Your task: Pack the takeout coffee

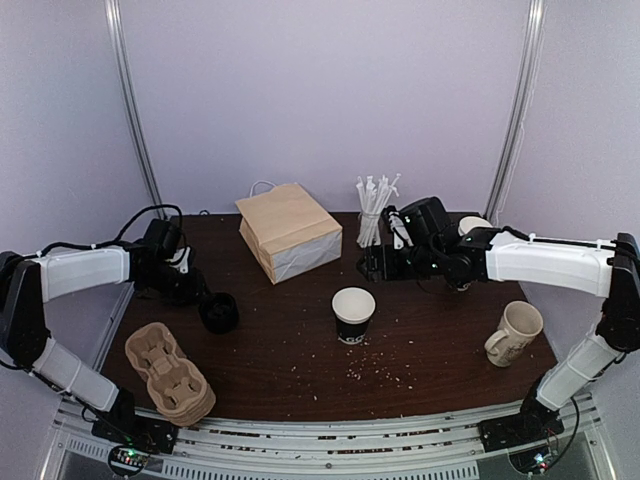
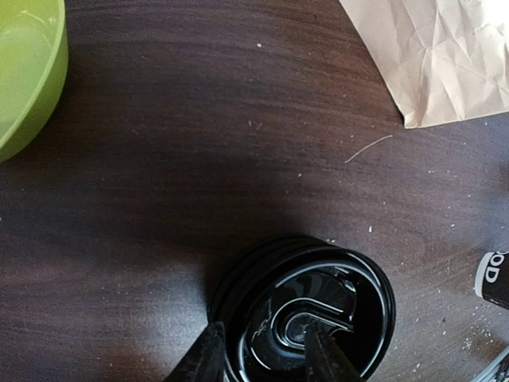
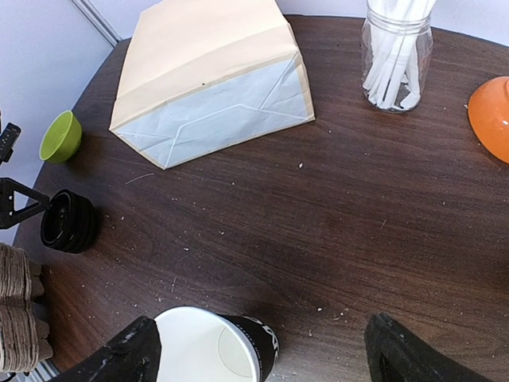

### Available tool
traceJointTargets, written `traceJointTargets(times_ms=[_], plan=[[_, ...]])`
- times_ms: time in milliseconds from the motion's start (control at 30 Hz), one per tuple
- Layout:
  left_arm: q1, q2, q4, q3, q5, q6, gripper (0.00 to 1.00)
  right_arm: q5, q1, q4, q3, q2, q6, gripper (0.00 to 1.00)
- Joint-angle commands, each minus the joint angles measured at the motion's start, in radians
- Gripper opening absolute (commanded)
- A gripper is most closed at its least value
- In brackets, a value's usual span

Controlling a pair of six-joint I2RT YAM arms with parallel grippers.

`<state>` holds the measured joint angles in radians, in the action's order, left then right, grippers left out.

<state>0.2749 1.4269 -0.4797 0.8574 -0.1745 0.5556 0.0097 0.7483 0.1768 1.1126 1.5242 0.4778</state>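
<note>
Takeout coffee cup [image 1: 353, 315]: round black paper, smooth white inside, upright.

The paper cup [image 1: 353, 316] stands upright just below the middle of the top view. It is black outside with small white print, and its open mouth shows white inside. A short stack of black plastic lids [image 1: 218, 312] lies flat at middle left, well apart from it.

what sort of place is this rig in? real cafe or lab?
Probably a lab cell staged as a coffee takeout counter: bare lilac walls enclose it, with a glass jar of white wrapped straws and a stack of brown pulp cup carriers.
</note>
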Motion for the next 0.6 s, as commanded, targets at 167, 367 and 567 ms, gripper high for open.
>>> traceJointTargets(times_ms=[167,367,567], plan=[[0.011,-0.041,-0.023,-0.012,0.021,-0.002,0.38,-0.010,-0.004,-0.014,-0.024,-0.016,-0.002,0.91],[0.013,-0.066,-0.046,-0.005,0.052,0.003,0.41,-0.010,-0.004,-0.017,-0.031,-0.026,-0.002,0.91],[0.020,-0.045,-0.042,-0.011,0.058,0.003,0.38,-0.014,-0.004,-0.023,-0.038,-0.026,0.002,0.91]])
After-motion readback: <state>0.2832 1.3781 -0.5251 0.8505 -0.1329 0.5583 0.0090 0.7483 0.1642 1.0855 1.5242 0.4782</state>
